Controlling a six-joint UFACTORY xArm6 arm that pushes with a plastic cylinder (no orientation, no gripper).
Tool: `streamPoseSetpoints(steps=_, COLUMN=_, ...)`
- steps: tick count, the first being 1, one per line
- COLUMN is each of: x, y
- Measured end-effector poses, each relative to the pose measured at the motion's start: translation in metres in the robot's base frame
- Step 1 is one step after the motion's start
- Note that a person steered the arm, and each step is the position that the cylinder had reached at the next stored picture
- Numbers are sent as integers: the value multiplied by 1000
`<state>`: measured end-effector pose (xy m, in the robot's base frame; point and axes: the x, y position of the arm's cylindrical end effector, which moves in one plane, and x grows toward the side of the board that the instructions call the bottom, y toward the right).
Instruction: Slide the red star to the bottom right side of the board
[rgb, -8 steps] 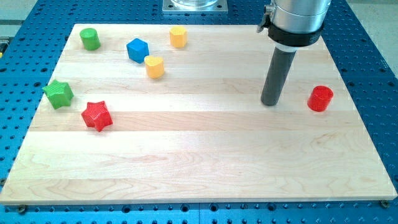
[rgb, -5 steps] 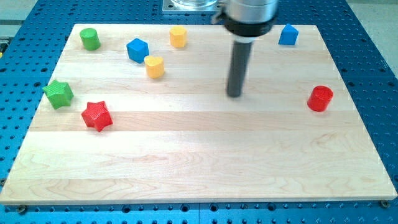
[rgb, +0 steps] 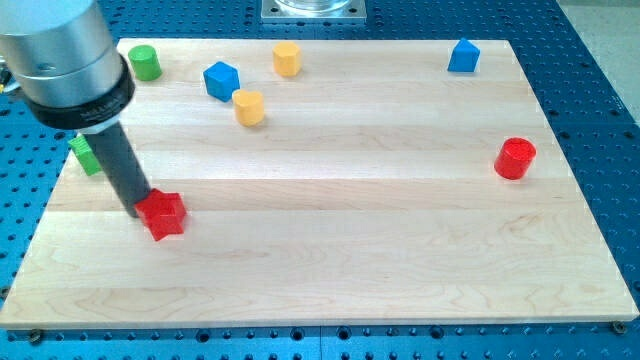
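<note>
In the camera view, my tip (rgb: 138, 212) is seen set down on the wooden board (rgb: 330, 270), touching the upper left edge of the red star (rgb: 164, 215). No jaws are carried by the rod, so nothing is gripped; only contact at its lower end is made. The red star is found at the view's left, a little below the board's middle height, well apart from the bottom right side. The green star (rgb: 86, 155) is largely hidden behind the rod, just above and left of the tip. Near the view's top left a green cylinder (rgb: 145, 62), a blue cube (rgb: 221, 79), a yellow heart-shaped block and a yellow hexagonal block (rgb: 287, 58) are placed. A blue house-shaped block (rgb: 462, 56) is seen at the top right, and a red cylinder (rgb: 516, 158) near the right edge.
</note>
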<state>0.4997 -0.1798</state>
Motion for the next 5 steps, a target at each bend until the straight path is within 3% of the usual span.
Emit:
streamPoseSetpoints(steps=2, x=40, y=4)
streamPoseSetpoints(steps=3, x=41, y=62)
streamPoseSetpoints(steps=4, x=40, y=181)
streamPoseSetpoints(steps=5, x=44, y=202)
